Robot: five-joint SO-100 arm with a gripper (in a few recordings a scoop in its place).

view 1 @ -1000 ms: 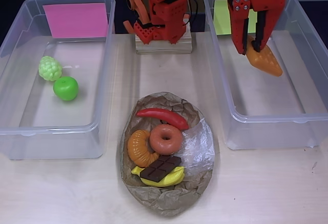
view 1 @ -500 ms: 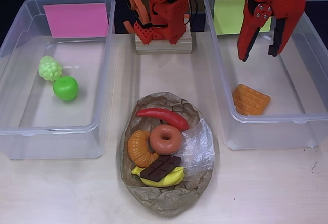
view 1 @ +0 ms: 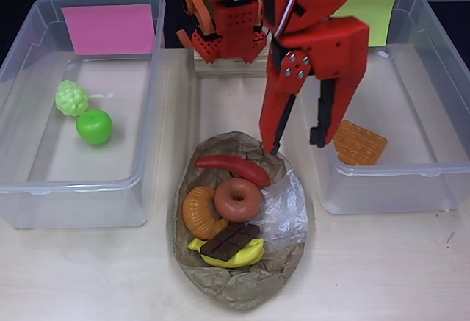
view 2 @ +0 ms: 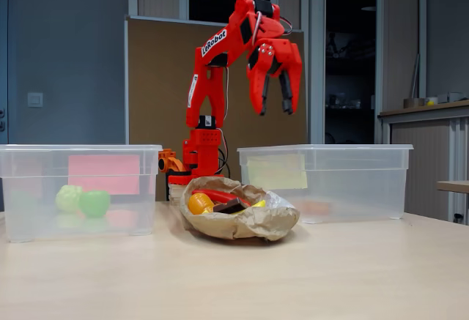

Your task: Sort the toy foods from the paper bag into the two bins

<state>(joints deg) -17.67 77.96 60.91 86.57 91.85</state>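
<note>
My red gripper point(view 1: 297, 145) point(view 2: 275, 108) hangs open and empty, high above the gap between the paper bag point(view 1: 242, 280) point(view 2: 256, 221) and the yellow-green-labelled bin point(view 1: 382, 181) point(view 2: 330, 181). In the bag lie a red chili point(view 1: 231, 167), brown donut point(view 1: 237, 199), orange croissant point(view 1: 200, 213), chocolate bar point(view 1: 230, 240) and yellow banana point(view 1: 242, 256). The orange waffle point(view 1: 359, 142) rests in the yellow-green-labelled bin. Green grapes point(view 1: 71, 97) and a green apple point(view 1: 94, 126) sit in the pink-labelled bin point(view 1: 81, 189) point(view 2: 73, 188).
The arm's base point(view 1: 231, 42) stands on a wooden block between the two bins at the back. Bare table point(view 1: 382, 269) lies in front of the bins and around the bag.
The gripper let the waffle drop into the yellow-green-labelled bin, then swung, open and empty, from over that bin to above the bag's edge nearest that bin.
</note>
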